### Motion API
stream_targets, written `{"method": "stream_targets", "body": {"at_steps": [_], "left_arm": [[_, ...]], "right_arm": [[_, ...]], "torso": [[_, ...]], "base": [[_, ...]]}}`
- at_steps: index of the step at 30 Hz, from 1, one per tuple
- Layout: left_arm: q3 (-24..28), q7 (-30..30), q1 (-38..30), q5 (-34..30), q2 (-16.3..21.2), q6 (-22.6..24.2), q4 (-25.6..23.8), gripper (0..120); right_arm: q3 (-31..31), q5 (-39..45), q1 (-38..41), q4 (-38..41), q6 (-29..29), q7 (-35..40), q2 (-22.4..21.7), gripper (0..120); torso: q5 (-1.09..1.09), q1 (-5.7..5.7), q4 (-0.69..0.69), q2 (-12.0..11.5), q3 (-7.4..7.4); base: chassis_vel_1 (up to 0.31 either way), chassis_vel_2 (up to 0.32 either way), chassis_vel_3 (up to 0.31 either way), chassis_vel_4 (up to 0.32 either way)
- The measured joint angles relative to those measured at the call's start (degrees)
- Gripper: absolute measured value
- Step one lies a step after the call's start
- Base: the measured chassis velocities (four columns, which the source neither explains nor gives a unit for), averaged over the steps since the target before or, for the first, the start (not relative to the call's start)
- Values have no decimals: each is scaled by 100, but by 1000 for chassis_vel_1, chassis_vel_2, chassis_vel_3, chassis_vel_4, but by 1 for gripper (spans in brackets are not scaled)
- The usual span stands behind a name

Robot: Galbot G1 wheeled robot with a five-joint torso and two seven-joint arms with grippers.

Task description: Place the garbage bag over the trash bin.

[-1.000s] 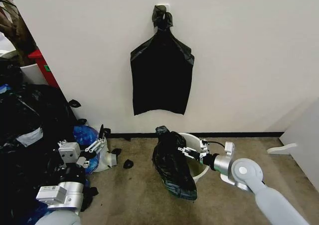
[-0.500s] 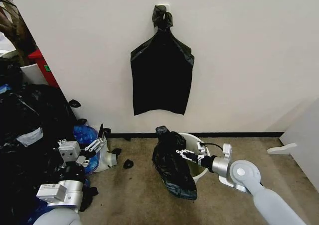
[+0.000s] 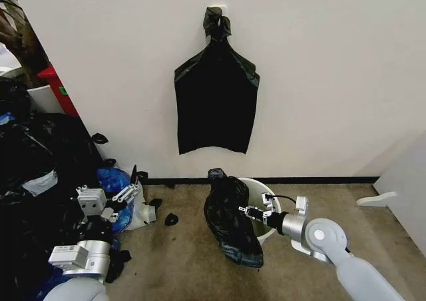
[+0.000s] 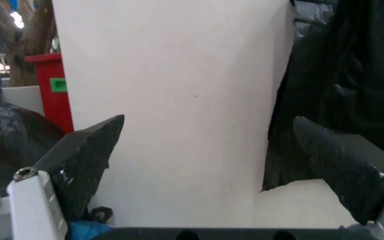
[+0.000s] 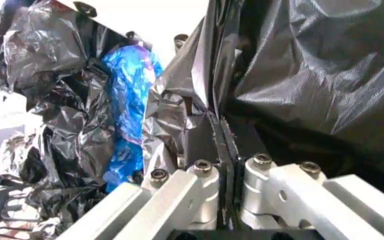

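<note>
Two arms show: the left gripper point(image 3: 126, 194) idles low beside a heap of black bags point(image 3: 33, 174), its fingers spread and empty. The garbage bag point(image 3: 229, 218) hangs lengthwise down the trash bin point(image 3: 265, 231)'s left side, top peaking above the rim. The right gripper point(image 3: 245, 211) pinches its film between closed fingers.

We see trash bin point(image 3: 266, 211) on floor near wall, roughly centre. Garbage bag point(image 3: 229, 218) draped over bin's left side, hanging to floor. Right gripper point(image 3: 245, 211) at bin rim, pinched on garbage bag. Knotted bag point(image 3: 214, 101) on wall above. Bag heap point(image 3: 40, 174) far left, left gripper point(image 3: 126, 194) in front of it, fingers spread.
</note>
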Motion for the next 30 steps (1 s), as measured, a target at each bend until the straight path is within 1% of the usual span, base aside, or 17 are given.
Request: {"method": "stream_targets", "body": {"at_steps": [6,11,13,16,17,19,20,24,25,26,27,29,30], "left_arm": [[42,3,-9,10,10,0,17,100],[189,6,-23,55,35,0,61,100],[317,7,-24,105,50,0,79,100],[721,100,-23,268,125,3,187,100],[721,100,-23,268,125,3,187,100],[824,217,-77,331,223,23,346,100],[892,277,-171,290,369,110,485,100],[1062,391,-631,-123,809,564,800,100],[1062,391,-631,-123,809,564,800,100],[1109,418,-765,-225,914,665,878,100],[1124,425,-792,-251,937,689,893,100],[1514,441,-1124,-669,1246,1025,1019,100],[1631,441,-1215,-777,1303,1109,1036,100]], "right_arm": [[16,-27,-20,47,18,21,-4,0],[61,-20,-63,155,28,139,-24,0],[81,10,-76,206,28,236,-43,0],[165,92,-79,422,22,439,-130,0],[165,92,-79,422,22,439,-130,0],[176,110,-87,568,10,549,-212,0],[167,108,-109,657,-1,620,-259,0],[119,13,-165,735,-4,729,-271,0],[119,13,-165,735,-4,729,-271,0],[118,6,-183,753,-3,754,-288,0],[118,6,-185,755,-3,757,-291,0],[107,-28,-199,754,0,814,-312,0],[92,-37,-192,744,0,843,-307,0]], "torso": [[0,0,0,0,0],[0,0,-1,0,0],[1,0,0,0,0],[1,0,0,0,0],[1,0,0,0,0],[0,0,0,0,0],[0,0,0,0,0],[-1,0,-1,0,0],[-1,0,-1,0,0],[0,0,-1,0,0],[0,0,-1,0,0],[0,0,-1,0,0],[0,0,0,0,0]], "base": [[0,0,0,0],[0,0,0,0],[0,0,0,0],[0,0,0,0],[0,0,0,0],[0,0,0,0],[0,0,0,0],[0,0,0,0],[0,0,0,0],[0,0,0,0],[0,0,0,0],[0,0,0,0],[0,0,0,0]]}}
